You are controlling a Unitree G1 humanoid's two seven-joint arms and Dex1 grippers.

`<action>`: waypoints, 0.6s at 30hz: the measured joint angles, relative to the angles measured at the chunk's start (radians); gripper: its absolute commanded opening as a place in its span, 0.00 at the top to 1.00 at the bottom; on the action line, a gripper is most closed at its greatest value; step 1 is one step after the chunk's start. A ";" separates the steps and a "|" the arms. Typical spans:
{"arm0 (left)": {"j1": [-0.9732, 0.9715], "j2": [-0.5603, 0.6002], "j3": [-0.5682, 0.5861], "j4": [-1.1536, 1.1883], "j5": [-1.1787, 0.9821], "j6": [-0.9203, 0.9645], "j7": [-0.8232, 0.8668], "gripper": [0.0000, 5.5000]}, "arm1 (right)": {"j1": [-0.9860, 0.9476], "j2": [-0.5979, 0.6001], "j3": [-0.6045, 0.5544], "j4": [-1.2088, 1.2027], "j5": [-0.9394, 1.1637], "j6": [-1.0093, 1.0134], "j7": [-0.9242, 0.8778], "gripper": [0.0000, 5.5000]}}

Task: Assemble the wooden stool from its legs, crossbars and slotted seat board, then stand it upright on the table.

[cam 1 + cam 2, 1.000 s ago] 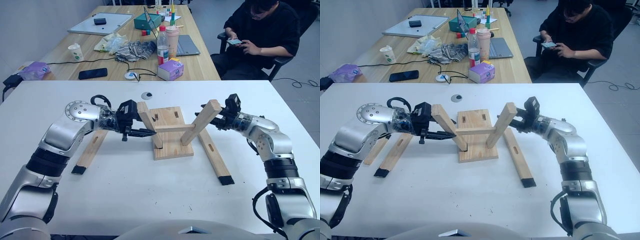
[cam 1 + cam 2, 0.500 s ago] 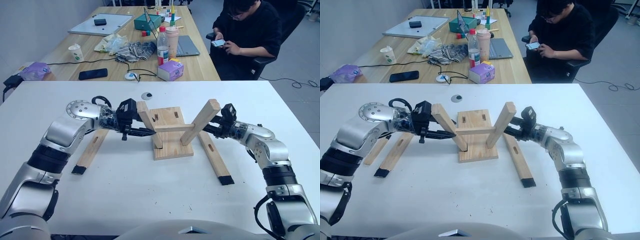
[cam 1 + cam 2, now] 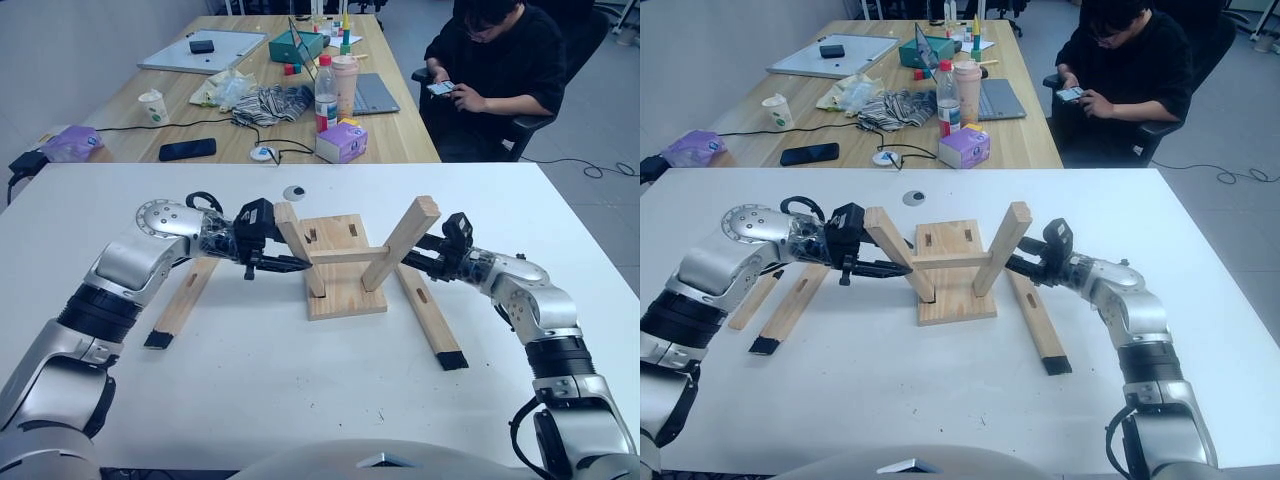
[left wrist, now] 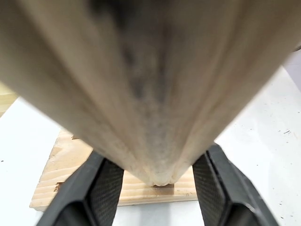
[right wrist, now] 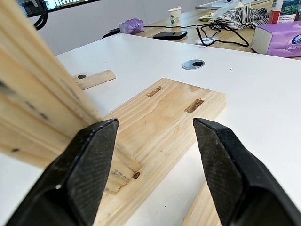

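The slotted seat board [image 3: 345, 290] lies flat mid-table. Two wooden legs stand slanted in it, the left leg [image 3: 298, 248] and the right leg [image 3: 402, 243], joined by a crossbar [image 3: 345, 256]. My left gripper [image 3: 283, 265] is shut on the left leg, whose wood [image 4: 150, 70] sits between both fingers [image 4: 99, 183]. My right gripper [image 3: 425, 262] stands open low beside the right leg, with the seat board [image 5: 164, 113] showing between its spread fingers [image 5: 89, 160]. A loose leg [image 3: 432, 318] with a black foot lies to the right of the board.
Two more loose wooden pieces [image 3: 180, 300] lie on the table to the left. A round grommet [image 3: 294, 191] sits behind the board. A cluttered wooden desk [image 3: 270, 110] stands beyond the far edge. The white table's front half is bare.
My right gripper has dropped from the right leg's upper end to low beside it. The left gripper and the stool parts have stayed put.
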 measured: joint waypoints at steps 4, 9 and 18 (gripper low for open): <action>0.015 0.002 -0.001 -0.012 0.000 -0.017 0.017 0.63 | 0.032 -0.001 -0.012 -0.023 0.001 0.003 -0.009 0.46; 0.016 -0.006 -0.005 -0.012 0.000 -0.019 0.028 0.63 | 0.038 -0.002 -0.016 -0.028 0.002 0.009 -0.007 0.46; 0.339 0.104 -0.007 -0.071 -0.014 0.279 0.003 0.36 | 0.034 -0.003 -0.089 -0.052 0.022 0.000 -0.046 0.46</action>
